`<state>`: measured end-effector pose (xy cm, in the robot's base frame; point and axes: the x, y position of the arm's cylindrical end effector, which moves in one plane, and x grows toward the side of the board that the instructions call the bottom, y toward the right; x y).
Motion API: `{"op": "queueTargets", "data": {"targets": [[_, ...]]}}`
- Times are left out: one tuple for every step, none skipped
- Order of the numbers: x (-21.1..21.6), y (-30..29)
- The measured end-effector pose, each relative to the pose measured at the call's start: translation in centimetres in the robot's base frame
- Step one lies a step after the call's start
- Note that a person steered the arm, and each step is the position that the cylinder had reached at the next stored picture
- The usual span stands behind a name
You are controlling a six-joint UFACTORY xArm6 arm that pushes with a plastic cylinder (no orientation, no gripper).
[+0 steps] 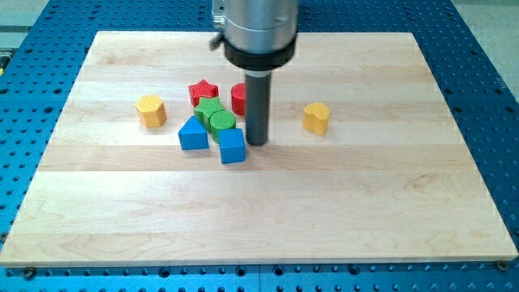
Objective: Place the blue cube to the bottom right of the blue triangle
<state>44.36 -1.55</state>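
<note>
**Blue cube sits at the triangle's lower right, rod just beside it**

The blue cube (232, 147) lies just right of and slightly below the blue triangle (193, 135) on the desk (389, 211). It looks light, rigid and easy to slide; push on a flat side face. The end effector is a plain rod with nothing to open or shut; its tip (257, 143) stands just right of the cube, holding nothing, contact unclear.

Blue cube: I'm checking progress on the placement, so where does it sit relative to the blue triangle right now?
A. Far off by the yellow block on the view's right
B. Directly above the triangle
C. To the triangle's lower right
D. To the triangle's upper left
C: the blue cube lies just right of and slightly below the blue triangle, with my tip close on the cube's right.
</note>
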Motion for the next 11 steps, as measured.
{"op": "queueTargets", "data": {"targets": [[0.9,-2.4],[1.1,-1.7],[1.4,0.3],[2.6,-3.3],[4.4,-4.0],[7.5,-6.1],[2.6,-6.7],[5.6,-11.3],[8.7,-7.7],[8.7,-11.9],[11.2,-8.5]]}}
